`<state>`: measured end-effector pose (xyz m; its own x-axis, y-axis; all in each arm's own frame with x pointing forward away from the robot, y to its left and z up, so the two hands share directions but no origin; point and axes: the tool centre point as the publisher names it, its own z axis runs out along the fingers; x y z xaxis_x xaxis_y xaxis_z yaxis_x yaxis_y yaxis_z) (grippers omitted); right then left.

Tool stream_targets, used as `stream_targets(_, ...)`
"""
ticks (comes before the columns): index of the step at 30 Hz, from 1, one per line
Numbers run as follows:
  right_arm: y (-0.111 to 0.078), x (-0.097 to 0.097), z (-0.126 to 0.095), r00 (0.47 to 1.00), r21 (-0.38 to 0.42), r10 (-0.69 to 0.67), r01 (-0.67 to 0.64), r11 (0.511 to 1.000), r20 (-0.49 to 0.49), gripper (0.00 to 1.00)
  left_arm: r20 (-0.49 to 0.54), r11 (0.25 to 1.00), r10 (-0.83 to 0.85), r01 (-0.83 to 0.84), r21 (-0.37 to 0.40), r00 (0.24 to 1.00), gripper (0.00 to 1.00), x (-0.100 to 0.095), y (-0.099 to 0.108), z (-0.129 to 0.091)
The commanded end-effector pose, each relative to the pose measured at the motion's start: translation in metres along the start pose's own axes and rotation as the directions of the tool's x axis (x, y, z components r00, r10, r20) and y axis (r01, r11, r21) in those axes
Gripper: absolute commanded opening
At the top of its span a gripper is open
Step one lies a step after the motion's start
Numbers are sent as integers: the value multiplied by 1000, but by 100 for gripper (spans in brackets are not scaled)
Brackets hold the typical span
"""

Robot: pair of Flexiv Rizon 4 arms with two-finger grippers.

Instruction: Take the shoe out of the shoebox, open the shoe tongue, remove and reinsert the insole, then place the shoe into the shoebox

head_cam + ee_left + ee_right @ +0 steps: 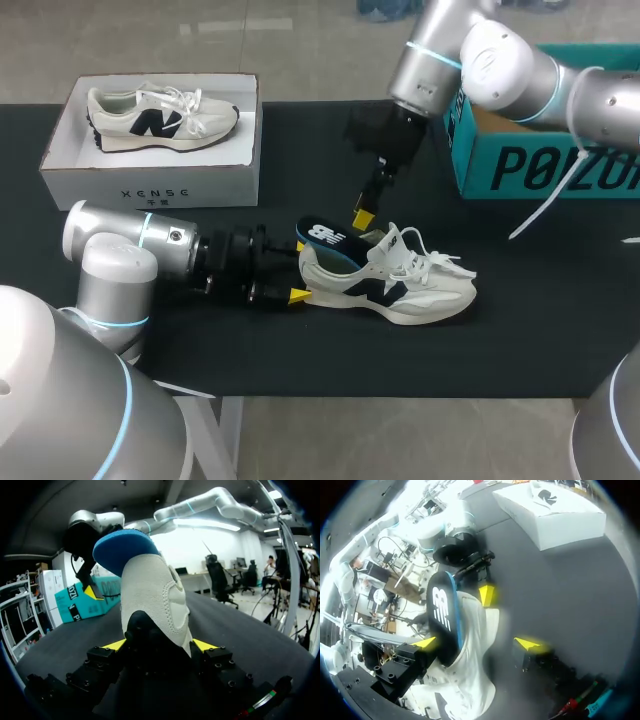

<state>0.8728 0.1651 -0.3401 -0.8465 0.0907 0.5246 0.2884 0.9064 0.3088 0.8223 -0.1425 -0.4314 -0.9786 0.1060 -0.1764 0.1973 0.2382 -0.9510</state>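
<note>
Shoe toe hidden behind heel

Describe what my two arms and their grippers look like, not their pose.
The left arm and right arm are silver-grey rounded tubes with thin light-blue rings at the joints. Each ends in a black wrist block; the left gripper and right gripper are black with yellow wedge tips. A thin white cable hangs from the right arm.

- Head view: even overhead light, shoebox at ten o'clock brightest.
- Left wrist view: ceiling lamps backlight the shoe.
- Right wrist view: glare past the table edge.
</note>
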Motion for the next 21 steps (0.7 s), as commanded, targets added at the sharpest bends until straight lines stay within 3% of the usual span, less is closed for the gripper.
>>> stream_targets(1,6,-6,8,1000,15,-2,2,1000,-21,100,1,1000,1,-1,-1,1000,0,1,2,1)
stream_targets(21,1,13,24,997,20,4,-3,1000,-72,99,1,1000,1,-1,-1,1000,0,1,2,1)
